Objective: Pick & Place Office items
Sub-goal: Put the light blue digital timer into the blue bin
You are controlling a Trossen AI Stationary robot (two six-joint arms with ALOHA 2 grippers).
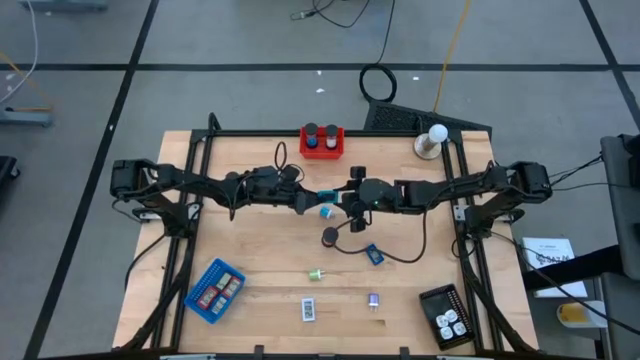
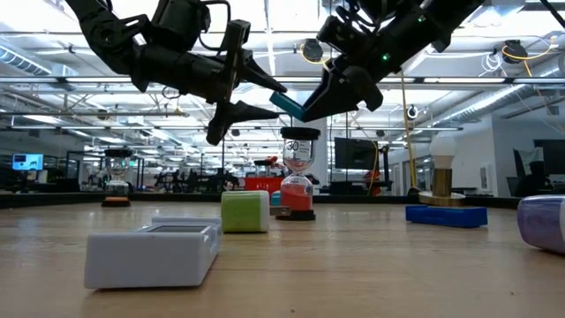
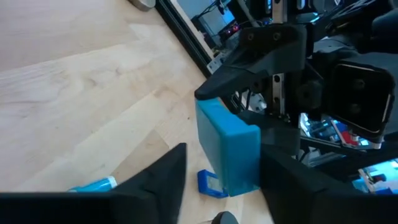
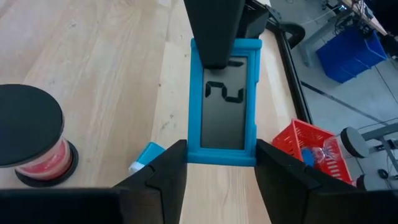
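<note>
Step in hand: a mid-air handover above the middle of the worktop (image 1: 250, 170); both arms meet on one teal block (image 4: 222, 102) with a dark display face.
Right end effector (image 4: 219, 163): clamped on one end of the teal block, fingers pressed to its two long edges.
Left end effector (image 3: 221, 180): fingers either side of the block's other end; in the right wrist view one dark finger lies over the display. Whether it grips firmly yet, I cannot tell.
Teal block, position: lifted clear of the worktop, between the two arms.
Already placed: two round-topped pieces in the red tray (image 1: 322, 143); labelled pieces in the blue tray (image 1: 214, 290); white pieces in the black tray (image 1: 446, 315).
Still loose on the worktop: green bit (image 1: 316, 274), purple bit (image 1: 373, 299), white-labelled rectangle (image 1: 308, 309), blue piece (image 1: 374, 254), black round cylinder (image 1: 330, 236), small light-blue piece (image 1: 326, 211).
Progress, as a judgement: partway through; several trays are started, about six pieces wait.
</note>
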